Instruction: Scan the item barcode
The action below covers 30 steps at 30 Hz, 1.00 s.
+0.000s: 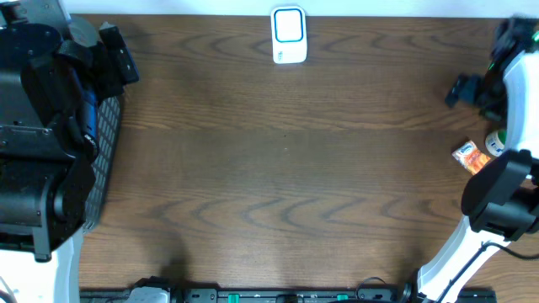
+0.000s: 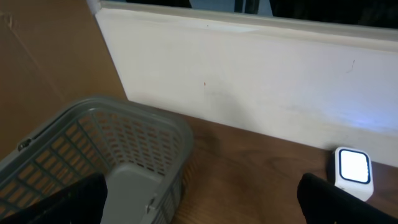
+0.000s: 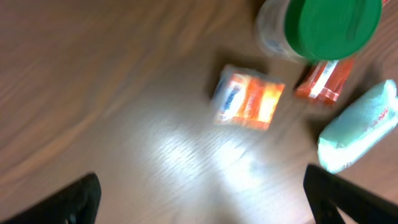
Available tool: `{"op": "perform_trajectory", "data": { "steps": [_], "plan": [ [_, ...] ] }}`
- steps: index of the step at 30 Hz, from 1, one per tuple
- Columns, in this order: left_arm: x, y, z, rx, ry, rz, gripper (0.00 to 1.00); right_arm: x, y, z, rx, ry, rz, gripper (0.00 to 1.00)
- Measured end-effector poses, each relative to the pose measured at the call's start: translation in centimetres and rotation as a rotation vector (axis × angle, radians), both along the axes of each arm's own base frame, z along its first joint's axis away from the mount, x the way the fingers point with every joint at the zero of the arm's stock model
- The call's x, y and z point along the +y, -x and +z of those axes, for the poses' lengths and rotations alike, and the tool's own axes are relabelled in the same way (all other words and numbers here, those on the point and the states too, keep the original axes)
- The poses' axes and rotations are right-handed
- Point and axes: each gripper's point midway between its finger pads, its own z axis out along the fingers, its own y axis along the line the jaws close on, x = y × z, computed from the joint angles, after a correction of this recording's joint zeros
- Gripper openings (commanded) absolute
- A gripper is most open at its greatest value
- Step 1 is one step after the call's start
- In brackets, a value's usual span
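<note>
The white scanner (image 1: 288, 35) with a lit blue-edged window stands at the table's far edge; it also shows as the scanner (image 2: 352, 171) in the left wrist view. Several items lie at the right edge: an orange-and-blue packet (image 3: 249, 99), a green-lidded bottle (image 3: 323, 28), a red-orange packet (image 3: 323, 81) and a pale green pouch (image 3: 360, 127). My right gripper (image 3: 202, 193) hovers open above bare wood just short of the orange-and-blue packet, holding nothing. My left gripper (image 2: 202, 199) stands open over the grey basket's corner, with nothing in it.
A grey mesh basket (image 1: 105, 160) sits at the table's left edge under the left arm; its rim (image 2: 124, 109) shows at the lower left of the left wrist view. A white wall panel (image 2: 249, 81) runs behind the table. The right wrist view is blurred.
</note>
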Motion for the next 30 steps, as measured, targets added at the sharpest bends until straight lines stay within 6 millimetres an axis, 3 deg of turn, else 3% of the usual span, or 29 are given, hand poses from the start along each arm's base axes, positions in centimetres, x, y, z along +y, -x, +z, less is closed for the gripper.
{"op": "perform_trajectory", "data": {
  "steps": [7, 12, 20, 23, 30],
  "plan": [
    [0.0, 0.0, 0.0, 0.001, 0.0, 0.0, 0.98, 4.6, -0.8, 10.2, -0.258, -0.164, 0.1, 0.99],
    [0.0, 0.0, 0.0, 0.001, 0.0, 0.0, 0.98, 7.5, 0.7, 16.9, -0.463, -0.166, 0.204, 0.99],
    [0.0, 0.0, 0.0, 0.001, 0.0, 0.0, 0.98, 10.8, 10.4, 28.7, -0.809, -0.064, 0.293, 0.99],
    [0.0, 0.0, 0.0, 0.001, 0.0, 0.0, 0.98, 11.8, 14.2, 31.5, -0.917, -0.021, 0.314, 0.99],
    [0.0, 0.0, 0.0, 0.0, 0.0, 0.0, 0.98, 13.5, 20.9, 34.2, -1.051, 0.031, 0.337, 0.99]
  ]
}}
